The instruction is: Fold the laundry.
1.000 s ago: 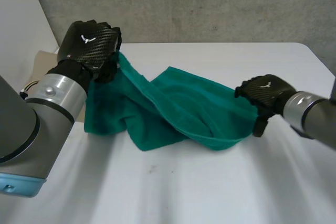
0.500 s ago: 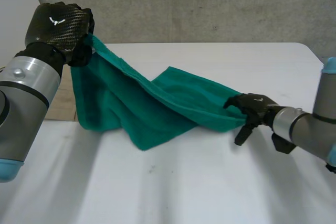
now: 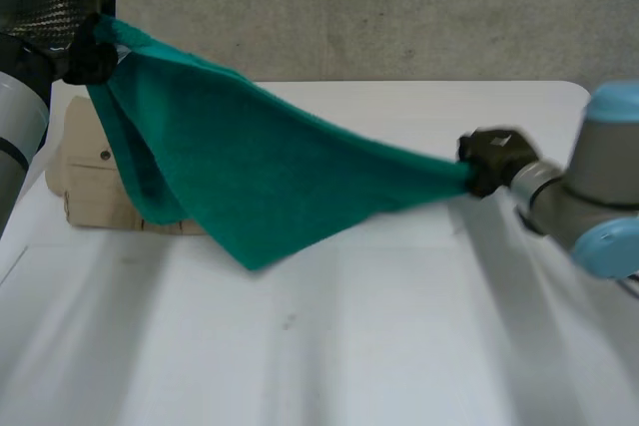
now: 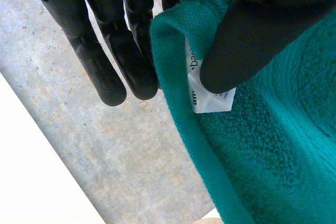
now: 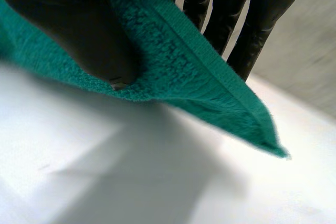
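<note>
So the green towel (image 3: 250, 177) hangs stretched over the white bench (image 3: 399, 346), half hiding folded tan clothing (image 3: 90, 187) behind it; left hand (image 3: 50, 7) pinches one corner up high, right hand (image 3: 496, 159) pinches the opposite corner lower; left wrist view shows its thumb on a white label (image 4: 207, 98).

Hanging towel (image 3: 250, 167) and folded tan clothing crowd the table's (image 3: 379, 346) left; front open

Towel (image 3: 250, 177) above table (image 3: 399, 346) — folded tan clothing behind.
</note>
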